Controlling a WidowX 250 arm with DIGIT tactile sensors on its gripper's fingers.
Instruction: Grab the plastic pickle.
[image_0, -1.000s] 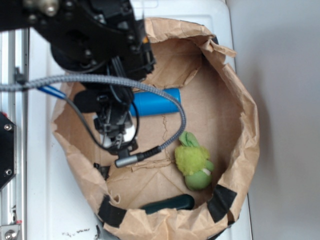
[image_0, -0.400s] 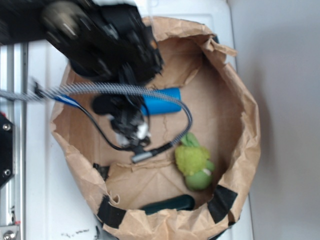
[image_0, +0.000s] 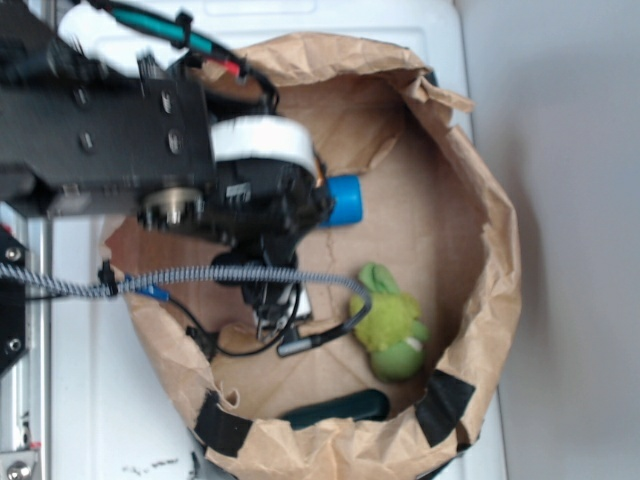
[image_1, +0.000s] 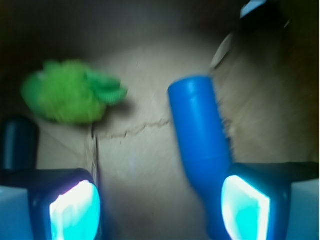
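My hand (image_1: 160, 200) is spread wide with nothing between its two pads (image_1: 75, 210); bare brown paper and part of the blue bottle show through the gap. It hangs low inside the paper bag (image_0: 490, 300), whose rolled rim walls in all the contents, so any approach must come from above.

The plastic pickle (image_0: 340, 407) lies on its side on the bag floor, tucked against the rim on the near wall, partly hidden by the rim's fold. In the wrist view only its dark rounded end (image_1: 19, 142) shows, just beyond my one pad and outside the gap. I judge that the hand is not yet aligned with it.

Relative to the pickle, the plush toy (image_0: 388, 325) sits just beside it, toward the bag's centre. The blue bottle (image_1: 200, 145) lies well apart from it, on the far side of my hand, its body close to my other pad. I judge a closing now would catch nothing, or brush the bottle.
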